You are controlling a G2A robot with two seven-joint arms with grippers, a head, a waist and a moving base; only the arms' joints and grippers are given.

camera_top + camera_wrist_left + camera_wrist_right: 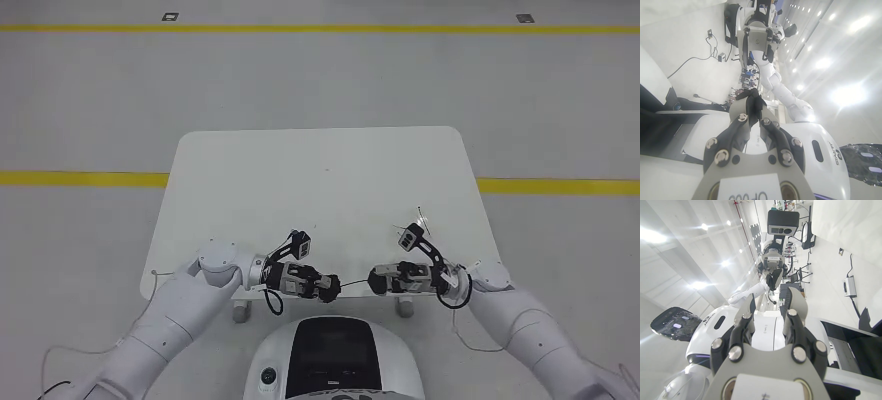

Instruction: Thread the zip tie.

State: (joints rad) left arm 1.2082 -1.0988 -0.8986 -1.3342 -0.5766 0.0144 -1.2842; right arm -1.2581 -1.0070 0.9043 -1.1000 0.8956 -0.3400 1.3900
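The left end effector (753, 101), closed on the black zip tie (350, 285), which extends toward the open right end effector (771, 294). Probably light, springy, slick; best pinched near its free tip.

The left claw (752, 103) is pinched tight on a thin black zip tie (746, 145). Beyond its tips, well apart, the right claw (757, 59) faces it, fingers spread.

A white table (320, 190) with rounded corners stands on a pale grey floor (100, 100) crossed by 2 yellow lines (80, 179), 1 running behind its top.
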